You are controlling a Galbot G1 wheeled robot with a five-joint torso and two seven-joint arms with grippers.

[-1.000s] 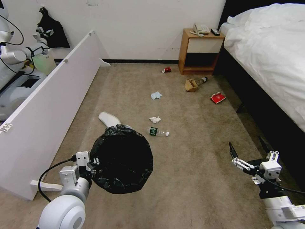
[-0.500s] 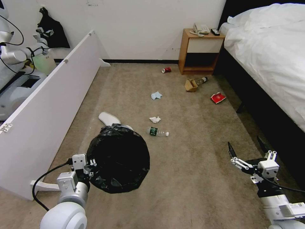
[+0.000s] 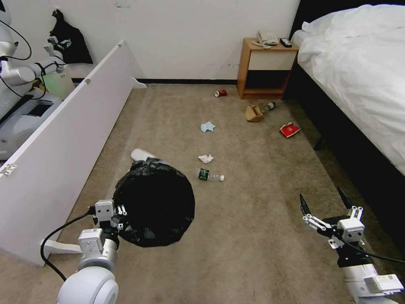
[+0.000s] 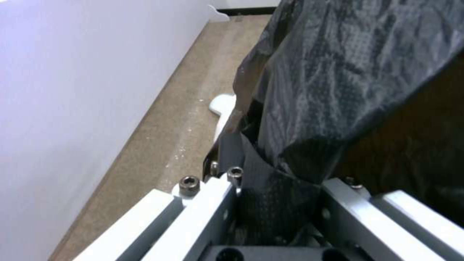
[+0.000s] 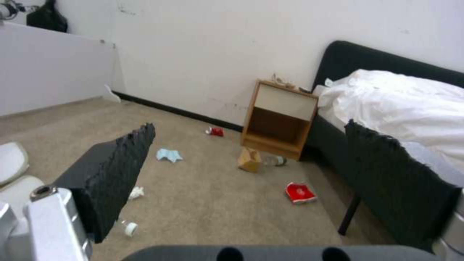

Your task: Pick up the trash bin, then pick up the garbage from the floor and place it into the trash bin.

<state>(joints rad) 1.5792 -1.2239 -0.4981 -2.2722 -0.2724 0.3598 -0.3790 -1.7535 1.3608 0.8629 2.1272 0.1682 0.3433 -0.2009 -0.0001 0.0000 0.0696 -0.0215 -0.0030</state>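
— So, what do the fingers have right now?

— The left gripper (image 3: pixel 121 212) is clenched on the black bag folded over the rim of the trash bin (image 3: pixel 154 202); in the left wrist view the liner is pinched between its two white fingers (image 4: pixel 205 210). The bin hangs off the carpet (image 3: pixel 253 236) at the robot's front left, mouth up, half covering a white slipper (image 3: pixel 141 155).

— And the other side?

— The right gripper (image 3: pixel 325 202) is spread wide and empty, hovering high over the carpet near the bed (image 3: pixel 358 63).

— Where's the rubbish?

— All on the floor. A clear bottle (image 3: pixel 209 175) lies just beyond the bin, a crumpled tissue (image 3: pixel 206 158) close behind it, then a blue mask (image 3: pixel 207 126). A paper bag (image 3: pixel 253 113) and a red can (image 3: pixel 220 92) sit by the nightstand (image 3: pixel 263 69), and a red packet (image 3: pixel 289 129) lies toward the bed.

— How would you handle this step?

— Keep the bin level and the pinch firm, since I judge a grip on thin liner could slip. I'd go for the bottle, the nearest piece, closing across its narrow width.
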